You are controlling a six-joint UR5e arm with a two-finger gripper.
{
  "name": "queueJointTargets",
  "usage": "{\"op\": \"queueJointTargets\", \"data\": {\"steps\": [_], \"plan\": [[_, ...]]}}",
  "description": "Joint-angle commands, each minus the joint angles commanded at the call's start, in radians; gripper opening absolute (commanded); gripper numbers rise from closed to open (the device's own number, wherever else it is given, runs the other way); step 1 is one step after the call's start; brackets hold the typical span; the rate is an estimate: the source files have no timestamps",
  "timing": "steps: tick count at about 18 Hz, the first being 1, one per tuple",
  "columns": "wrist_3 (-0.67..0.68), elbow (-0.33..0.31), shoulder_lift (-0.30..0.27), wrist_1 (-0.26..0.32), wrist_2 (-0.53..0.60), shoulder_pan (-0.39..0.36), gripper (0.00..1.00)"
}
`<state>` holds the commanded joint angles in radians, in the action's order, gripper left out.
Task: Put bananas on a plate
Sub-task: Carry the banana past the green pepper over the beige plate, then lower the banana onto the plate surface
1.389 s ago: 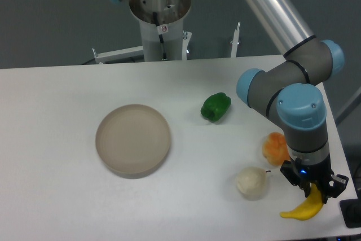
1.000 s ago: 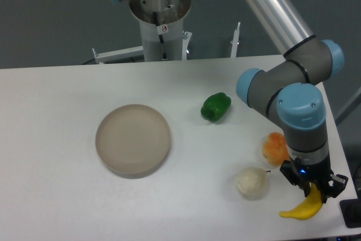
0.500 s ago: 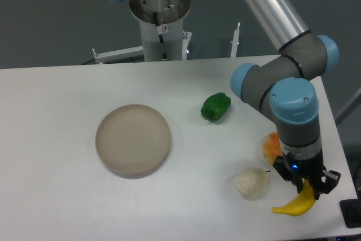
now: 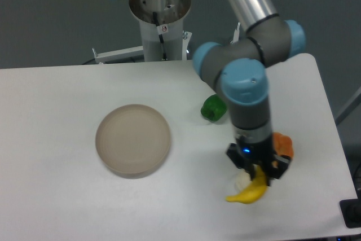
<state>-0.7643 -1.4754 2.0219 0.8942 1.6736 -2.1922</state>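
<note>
The white rectangular table [image 4: 67, 207] carries everything here, and the grey-and-blue jointed arm [image 4: 243, 83] reaches down over its right half. The round, shallow beige-tan plate [image 4: 133, 138] sits empty well to the left of the arm. A glossy green pepper-like vegetable [image 4: 213, 107] lies between plate and arm, partly hidden by the wrist. An orange lobed fruit [image 4: 283, 144] sits just right of the black two-finger gripper [image 4: 257, 169], whose fingers are closed on the upper end of the curved bright-yellow banana [image 4: 249, 192]. A whitish round fruit [image 4: 242, 180] peeks out behind the banana, touching or nearly so. The grip is near one tip, so the long free end could swing, slip out in transit, or knock the whitish fruit; landing on the plate's rim might let the banana roll off.
</note>
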Motion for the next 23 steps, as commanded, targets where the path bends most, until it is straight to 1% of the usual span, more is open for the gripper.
{"op": "queueJointTargets", "data": {"steps": [2,3,7,8,12,17,21,23], "plan": [[0.058,-0.043,-0.025,0.012,0.000,0.029,0.40],[0.091,-0.078,-0.044,0.015,-0.002,0.052,0.40],[0.144,-0.198,-0.065,0.011,-0.002,0.124,0.40],[0.149,-0.212,-0.065,0.008,-0.002,0.132,0.40],[0.157,-0.252,-0.066,0.003,-0.005,0.170,0.40],[0.146,-0.299,-0.069,-0.008,-0.005,0.198,0.40],[0.144,-0.304,-0.066,-0.023,-0.015,0.224,0.39],[0.201,-0.309,-0.066,-0.031,-0.034,0.232,0.39]]}}
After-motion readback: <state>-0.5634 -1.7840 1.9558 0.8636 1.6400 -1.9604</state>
